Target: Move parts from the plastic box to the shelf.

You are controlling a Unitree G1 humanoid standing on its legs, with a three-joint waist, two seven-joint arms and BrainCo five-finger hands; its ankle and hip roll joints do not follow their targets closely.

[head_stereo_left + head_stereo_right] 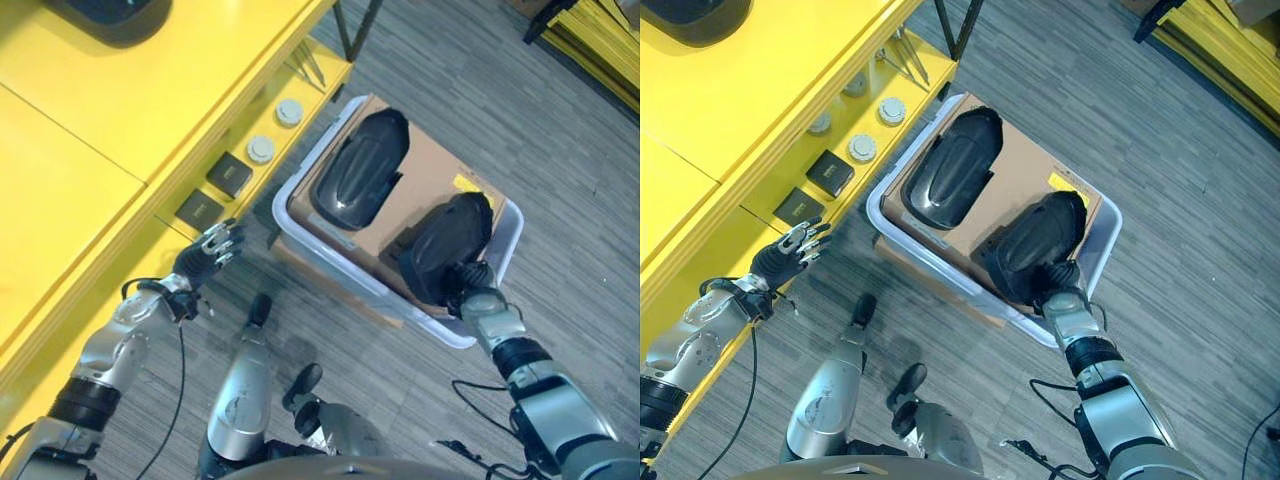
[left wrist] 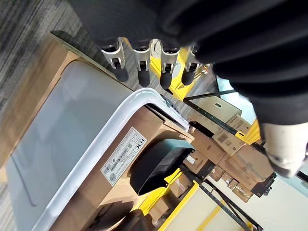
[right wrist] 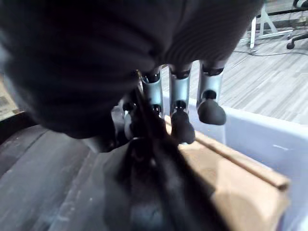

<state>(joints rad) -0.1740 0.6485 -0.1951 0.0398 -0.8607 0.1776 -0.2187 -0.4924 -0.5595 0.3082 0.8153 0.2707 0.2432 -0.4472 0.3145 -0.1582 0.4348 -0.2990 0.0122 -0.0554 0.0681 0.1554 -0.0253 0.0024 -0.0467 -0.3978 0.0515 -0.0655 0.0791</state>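
- Two black moulded parts are on or just above a closed brown cardboard box (image 1: 430,165) inside the grey plastic box (image 1: 300,235), which stands on another cardboard box beside the yellow shelf (image 1: 110,130).
- The far part (image 1: 360,168) lies untouched at the box end farther from the robot; the right hand holds the near part (image 1: 447,245) just above the end closest to the robot.
- The right hand (image 1: 468,283) is at the near part's lower edge. In its wrist view the fingers (image 3: 183,126) curl down over the dark rim, so it seems to be pinching that edge, though the thumb is hard to make out.
- The left hand (image 1: 212,248) hangs free by the shelf edge, fingers loosely spread, holding nothing.
- The parts look like stiff, hollow plastic shells: probably light for their bulk, smooth and glossy, so likely slippery on the domed back.
- Best hold, I judge, is the rim or the stepped recess near the middle, not the rounded crown; an edge grip alone may let the shell swing.
- The lower shelf tier already carries four white discs (image 1: 261,149) and two dark square pieces (image 1: 230,175).
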